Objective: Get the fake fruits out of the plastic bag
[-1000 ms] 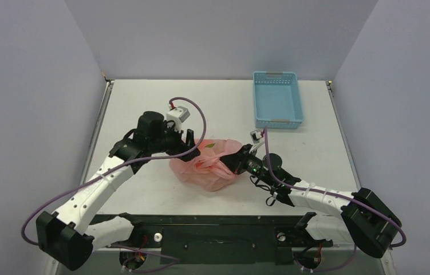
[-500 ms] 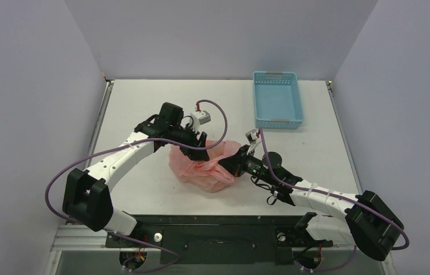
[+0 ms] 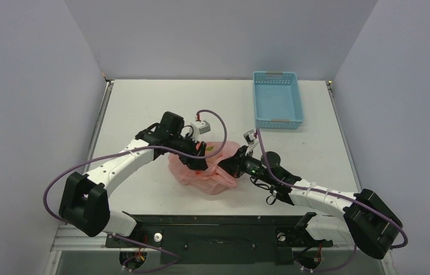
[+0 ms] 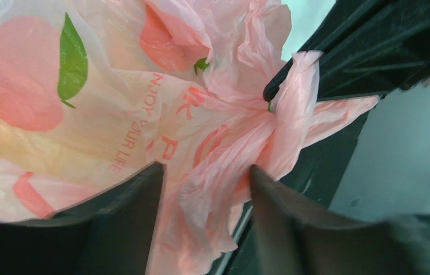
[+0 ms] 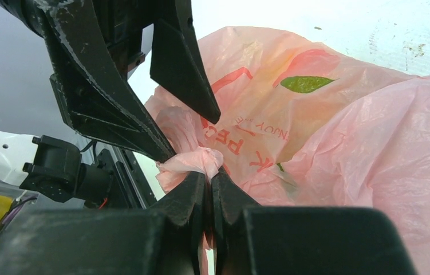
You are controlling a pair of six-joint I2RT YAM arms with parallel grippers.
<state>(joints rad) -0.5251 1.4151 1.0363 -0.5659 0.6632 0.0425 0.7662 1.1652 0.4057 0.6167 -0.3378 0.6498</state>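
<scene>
The pink plastic bag point(image 3: 204, 172) lies crumpled in the middle of the table, printed with red fruit and a green leaf. My right gripper point(image 5: 208, 175) is shut on a bunched handle of the plastic bag point(image 5: 315, 132). My left gripper point(image 4: 204, 172) is open, its two fingers point(image 4: 129, 217) on either side of a fold of the plastic bag point(image 4: 103, 97), close to the right gripper's tips. In the top view the left gripper point(image 3: 199, 158) is over the bag's left part and the right gripper point(image 3: 229, 166) at its right side. The fake fruits are hidden inside the bag.
A light-blue slotted basket point(image 3: 277, 100) stands at the back right of the table point(image 3: 144, 103). Purple cables loop from both arms. Grey walls close the table on three sides.
My left arm has swung from the bag's left over onto it and lowered, so its open fingers now straddle a fold. The right gripper has kept its hold and shifted slightly left.
</scene>
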